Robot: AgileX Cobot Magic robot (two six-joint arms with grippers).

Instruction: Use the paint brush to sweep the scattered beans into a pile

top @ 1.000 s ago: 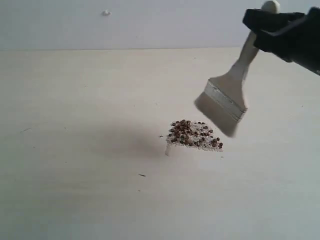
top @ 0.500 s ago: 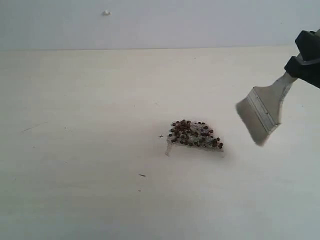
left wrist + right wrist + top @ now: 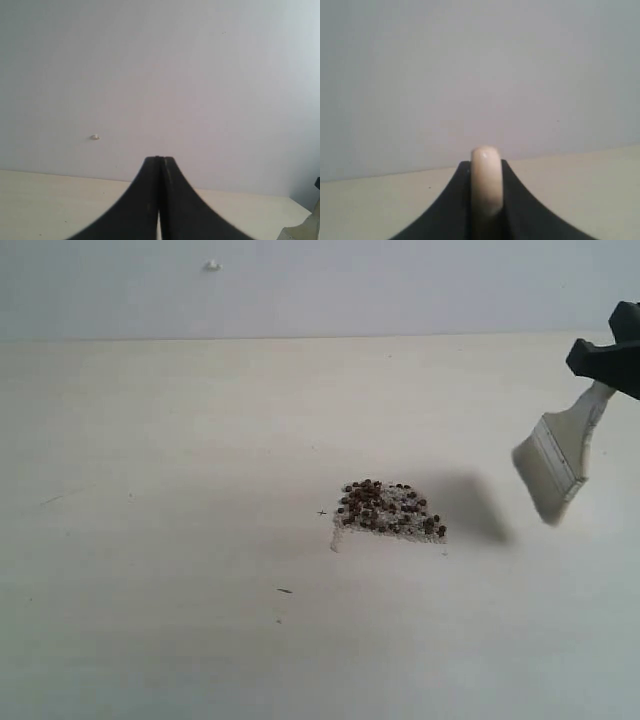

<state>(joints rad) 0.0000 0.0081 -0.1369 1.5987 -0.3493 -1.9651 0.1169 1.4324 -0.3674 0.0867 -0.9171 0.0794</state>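
**Brush backed off to the right; pile untouched**

Over the last second the paint brush [image 3: 560, 452] has swung from just above the pile out to the right edge of the exterior view. The beans [image 3: 388, 507] have not shifted.

- Left: the left gripper [image 3: 160, 164] is absent from the exterior view. Its wrist camera shows the jaws pressed together with nothing between them, facing the wall.
- Left half of the table [image 3: 150, 540]: only faint scuffs.
- Middle, slightly right: the beans sit in one compact heap, mixed with whitish grains. The brush's shadow falls just to the right of it.
- Right: the brush hangs in the air, bristles [image 3: 545, 492] low and handle rising up-right. The right gripper [image 3: 604, 368] is clamped on the handle's top end, and the rounded tip pokes out between the jaws in its wrist view.

Key relation: the heap lies left of the bristles and well apart, and the brush's long axis is steep. The right arm is nearer. Nothing stands between, so any further stroke would come in leftward. The gathering looks essentially done.
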